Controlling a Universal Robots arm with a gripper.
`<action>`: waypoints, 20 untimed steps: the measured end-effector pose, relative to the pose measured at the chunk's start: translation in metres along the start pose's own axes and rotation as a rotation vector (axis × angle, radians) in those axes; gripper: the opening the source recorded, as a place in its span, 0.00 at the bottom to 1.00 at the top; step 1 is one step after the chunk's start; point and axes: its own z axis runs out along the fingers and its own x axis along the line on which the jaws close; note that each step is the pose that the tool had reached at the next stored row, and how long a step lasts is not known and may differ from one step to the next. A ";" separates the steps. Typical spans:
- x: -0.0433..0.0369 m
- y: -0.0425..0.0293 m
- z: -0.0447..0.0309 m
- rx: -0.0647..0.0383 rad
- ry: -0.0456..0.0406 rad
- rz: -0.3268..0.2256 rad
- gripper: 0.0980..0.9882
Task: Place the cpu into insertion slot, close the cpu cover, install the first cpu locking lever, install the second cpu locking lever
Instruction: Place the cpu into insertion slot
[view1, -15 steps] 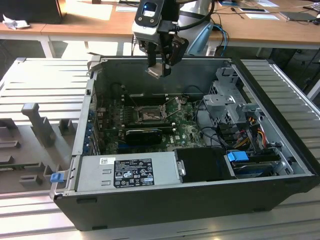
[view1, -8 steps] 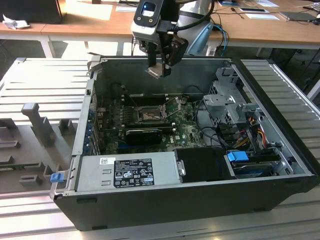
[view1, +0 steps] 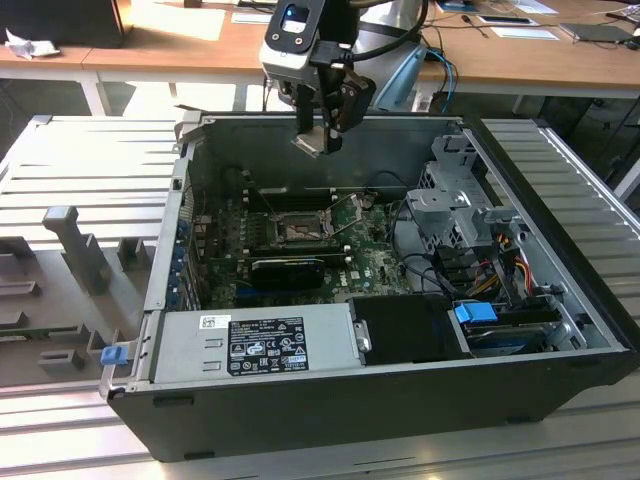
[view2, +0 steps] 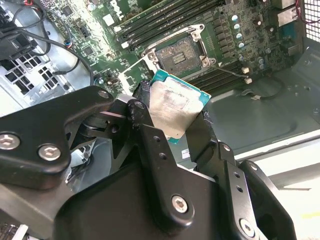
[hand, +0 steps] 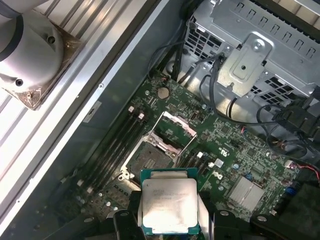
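My gripper (view1: 318, 138) hangs above the open computer case, shut on the cpu (view1: 311, 144), a small silvery square chip with a green edge. In both wrist views the cpu (view2: 175, 106) (hand: 170, 204) sits clamped between the black fingers (view2: 144, 102), tilted in the second. The insertion slot (view1: 300, 232) (view2: 178, 55) (hand: 149, 161) lies uncovered on the green motherboard (view1: 375, 255), well below the chip. The cpu cover (hand: 175, 129) stands raised along one edge of the slot. The chip hovers beside the slot, not over its centre, in the first wrist view.
A grey power supply (view1: 255, 345) fills the case front. A metal drive cage (view1: 455, 200) and cable bundles (view1: 425, 255) stand at the exterior view's right. A long black card (view1: 290, 270) and memory slots (view2: 165, 20) flank the socket. Case walls (view1: 180, 210) surround all.
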 end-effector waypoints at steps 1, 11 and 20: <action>0.0000 0.0000 0.0000 0.000 -0.0004 0.004 0.48; 0.0000 0.0000 0.0003 -0.001 -0.0045 0.052 0.48; 0.0001 0.0000 0.0014 -0.001 -0.0086 0.085 0.48</action>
